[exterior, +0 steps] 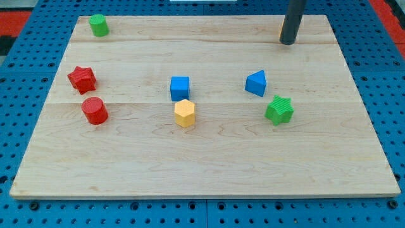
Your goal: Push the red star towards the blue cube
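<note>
The red star (82, 78) lies at the view's left on the wooden board (202, 158). The blue cube (180, 88) sits near the board's middle, well to the right of the star. My tip (287, 42) touches down near the view's top right, far from both blocks. Something orange shows just behind the rod, mostly hidden.
A red cylinder (95, 110) stands just below the red star. A yellow hexagonal block (185, 113) sits right below the blue cube. A blue triangular block (256, 83) and a green star (279, 109) lie at the right. A green cylinder (98, 25) is at the top left.
</note>
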Motion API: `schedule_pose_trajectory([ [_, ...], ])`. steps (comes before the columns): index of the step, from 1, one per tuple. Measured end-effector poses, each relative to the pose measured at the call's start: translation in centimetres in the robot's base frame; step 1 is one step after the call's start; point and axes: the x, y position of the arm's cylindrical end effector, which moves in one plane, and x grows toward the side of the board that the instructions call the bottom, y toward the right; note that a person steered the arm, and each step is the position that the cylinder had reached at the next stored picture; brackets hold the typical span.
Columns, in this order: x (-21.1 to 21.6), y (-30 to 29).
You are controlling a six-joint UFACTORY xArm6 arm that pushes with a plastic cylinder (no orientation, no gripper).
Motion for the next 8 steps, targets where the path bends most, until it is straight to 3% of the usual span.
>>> schedule_pose_trajectory([
  [5,1.2,-0.7],
  [8,4.2,-11.0],
])
